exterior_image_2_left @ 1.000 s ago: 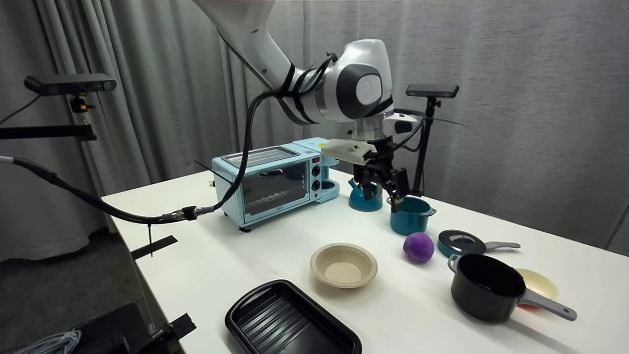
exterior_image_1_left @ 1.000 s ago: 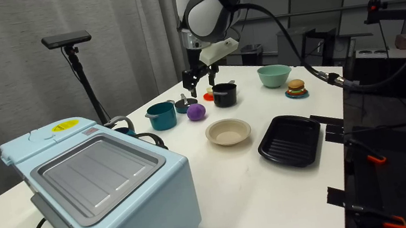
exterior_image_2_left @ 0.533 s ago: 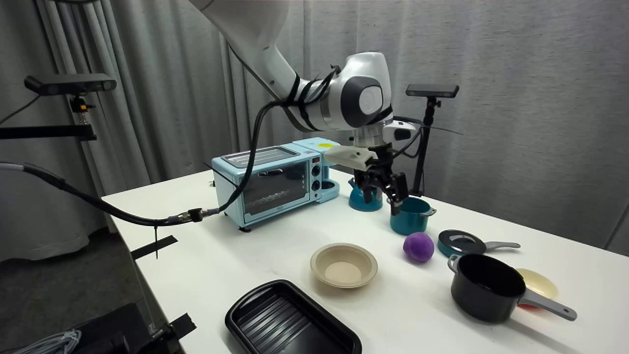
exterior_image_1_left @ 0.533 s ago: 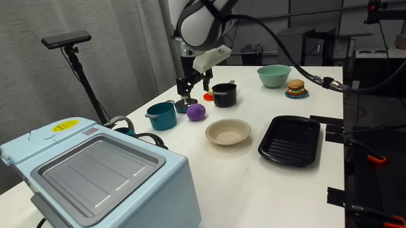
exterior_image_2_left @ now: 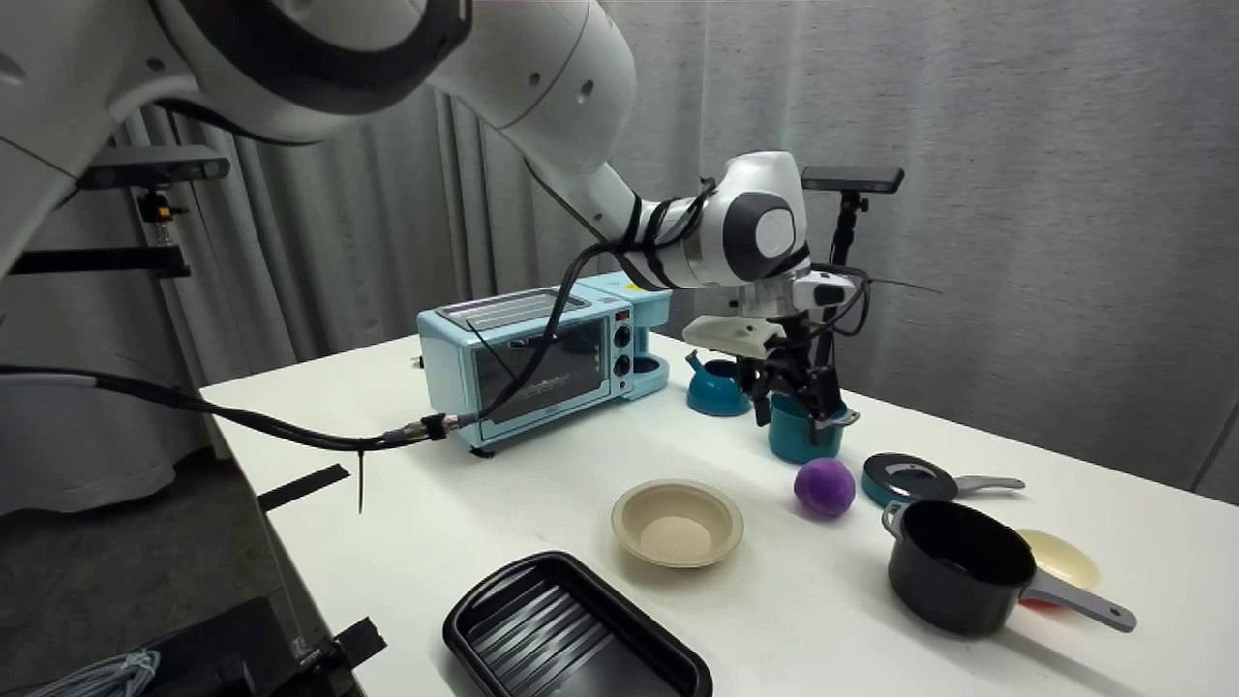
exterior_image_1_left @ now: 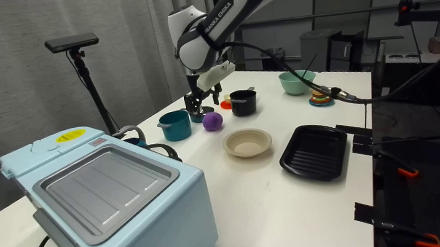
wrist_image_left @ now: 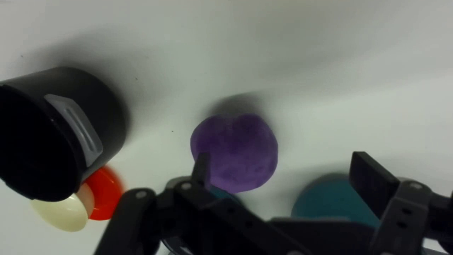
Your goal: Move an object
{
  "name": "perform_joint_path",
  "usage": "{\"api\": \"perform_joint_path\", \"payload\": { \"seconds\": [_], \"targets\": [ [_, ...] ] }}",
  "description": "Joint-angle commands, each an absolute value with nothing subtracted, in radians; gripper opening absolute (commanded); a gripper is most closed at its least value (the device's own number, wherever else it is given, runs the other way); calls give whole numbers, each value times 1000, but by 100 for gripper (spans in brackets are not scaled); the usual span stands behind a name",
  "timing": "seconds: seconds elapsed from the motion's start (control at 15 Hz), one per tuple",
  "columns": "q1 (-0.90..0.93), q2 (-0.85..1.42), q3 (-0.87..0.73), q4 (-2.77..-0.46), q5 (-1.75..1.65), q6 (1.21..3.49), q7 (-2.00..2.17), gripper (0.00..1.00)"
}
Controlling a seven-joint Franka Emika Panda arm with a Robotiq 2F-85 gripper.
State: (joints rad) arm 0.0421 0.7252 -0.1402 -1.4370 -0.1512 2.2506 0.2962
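The purple rounded object lies on the white table in both exterior views (exterior_image_1_left: 212,121) (exterior_image_2_left: 825,486). In the wrist view the purple object (wrist_image_left: 237,150) sits near the centre, and the left fingertip overlaps its lower left edge. My gripper (wrist_image_left: 281,159) is open with nothing between its fingers. In both exterior views the gripper (exterior_image_1_left: 205,105) (exterior_image_2_left: 789,426) hangs above the table, apart from the purple object. In an exterior view it stands in front of the teal pot (exterior_image_2_left: 799,448); that pot also shows in the wrist view (wrist_image_left: 332,198), partly hidden by the gripper.
A black pot (exterior_image_2_left: 953,571) with a grey handle, a teal pan with a dark lid (exterior_image_2_left: 905,477) and a tan bowl (exterior_image_2_left: 678,537) stand around the purple object. A black tray (exterior_image_1_left: 315,153), a blue toaster oven (exterior_image_1_left: 166,232) and a green bowl (exterior_image_1_left: 293,85) are farther off.
The arm has moved down, and sideways toward the teal pot's side in both exterior views. The gripper has stayed open. The purple object and the dishes have not moved.
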Motion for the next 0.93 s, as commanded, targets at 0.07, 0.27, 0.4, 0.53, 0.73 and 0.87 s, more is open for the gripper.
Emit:
{"api": "perform_joint_path", "payload": {
  "seconds": [0.07, 0.27, 0.4, 0.53, 0.73, 0.87],
  "targets": [
    [-2, 921, -173, -1154, -150, 2102, 278, 100],
    [-40, 997, -155, -1036, -123, 2043, 251, 100],
    [-61, 1036, -136, -971, -98, 2003, 235, 75],
    [-78, 1064, -114, -917, -68, 1978, 217, 66],
    [-99, 1097, -79, -846, -13, 1932, 197, 40],
    [-110, 1115, -60, -806, 18, 1899, 192, 25]
  ]
}}
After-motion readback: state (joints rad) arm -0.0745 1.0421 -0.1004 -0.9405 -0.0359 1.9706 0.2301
